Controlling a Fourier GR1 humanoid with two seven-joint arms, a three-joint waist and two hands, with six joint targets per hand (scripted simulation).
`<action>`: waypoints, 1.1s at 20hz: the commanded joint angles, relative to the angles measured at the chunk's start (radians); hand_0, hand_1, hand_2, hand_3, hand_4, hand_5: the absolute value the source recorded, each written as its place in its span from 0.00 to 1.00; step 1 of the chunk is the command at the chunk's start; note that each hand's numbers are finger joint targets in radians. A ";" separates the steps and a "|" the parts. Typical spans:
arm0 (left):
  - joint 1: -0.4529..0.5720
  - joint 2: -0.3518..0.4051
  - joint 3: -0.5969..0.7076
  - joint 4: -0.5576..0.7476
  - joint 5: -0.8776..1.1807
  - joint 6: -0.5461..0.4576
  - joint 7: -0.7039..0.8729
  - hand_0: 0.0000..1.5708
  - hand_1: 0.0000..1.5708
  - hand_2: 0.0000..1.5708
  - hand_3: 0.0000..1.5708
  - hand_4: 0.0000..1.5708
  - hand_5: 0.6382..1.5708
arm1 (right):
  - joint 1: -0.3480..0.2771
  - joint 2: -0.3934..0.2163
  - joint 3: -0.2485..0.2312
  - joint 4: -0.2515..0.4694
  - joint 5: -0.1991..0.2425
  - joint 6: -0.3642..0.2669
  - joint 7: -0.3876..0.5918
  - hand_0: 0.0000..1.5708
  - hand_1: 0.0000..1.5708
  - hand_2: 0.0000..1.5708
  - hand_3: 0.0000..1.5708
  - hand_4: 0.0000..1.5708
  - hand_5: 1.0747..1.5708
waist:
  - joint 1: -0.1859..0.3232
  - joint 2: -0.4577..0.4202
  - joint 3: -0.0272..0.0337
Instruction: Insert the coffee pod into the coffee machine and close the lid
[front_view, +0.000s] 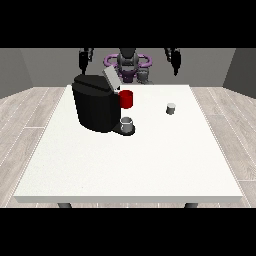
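A black coffee machine (95, 105) stands on the left half of the white table (130, 160), its grey lid (111, 79) tilted up and open. A red part (126, 99) shows on its front, and a grey cup (127, 124) sits on its base. The small grey coffee pod (171, 108) stands upright on the table to the right of the machine, with nothing touching it. The hand at the view's left (85, 57) hangs raised behind the machine. The hand at the view's right (173, 57) is raised above the table's far edge, well behind the pod.
The robot's torso (128, 64) stands behind the far edge of the table. Bare white tabletop stretches from the machine and pod to the near edge. Wooden floor surrounds the table.
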 joint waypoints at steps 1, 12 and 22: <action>-0.012 0.026 -0.017 -0.017 -0.036 -0.032 0.001 0.00 0.00 0.00 0.00 0.00 1.00 | 0.015 0.023 -0.027 0.050 0.005 -0.021 -0.050 0.00 0.00 0.00 0.00 0.00 1.00 | 0.027 0.003 -0.0123; -0.114 0.360 0.063 0.165 -0.151 -0.246 -0.144 0.00 0.00 0.00 0.00 0.00 1.00 | -0.048 0.009 -0.029 0.028 0.139 -0.148 -0.003 0.00 0.00 0.00 0.00 0.00 1.00 | -0.064 0.133 -0.0131; -0.310 0.441 0.072 0.426 -0.296 -0.239 -0.144 0.00 0.00 0.00 0.00 0.00 1.00 | -0.106 0.062 0.039 0.010 0.161 -0.137 -0.015 0.00 0.00 0.00 0.00 0.00 1.00 | -0.159 0.259 -0.0127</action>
